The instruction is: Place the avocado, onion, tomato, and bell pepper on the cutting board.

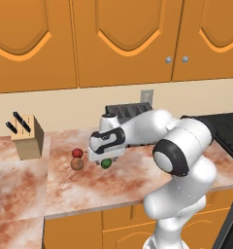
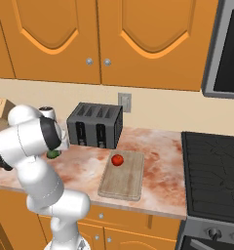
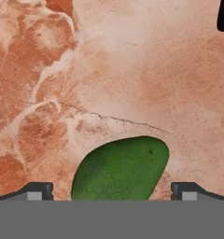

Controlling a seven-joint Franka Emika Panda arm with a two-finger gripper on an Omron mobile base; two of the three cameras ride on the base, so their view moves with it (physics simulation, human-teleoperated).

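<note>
Avocado directly below gripper, between spread, empty fingertips, long axis slanting across the gap. Straight descent likely sufficient for grasp.

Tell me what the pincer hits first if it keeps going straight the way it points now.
Most likely the avocado, lying on the countertop between the open pincer's fingertips; how far off is unclear.

Avocado between open tool tips
</note>
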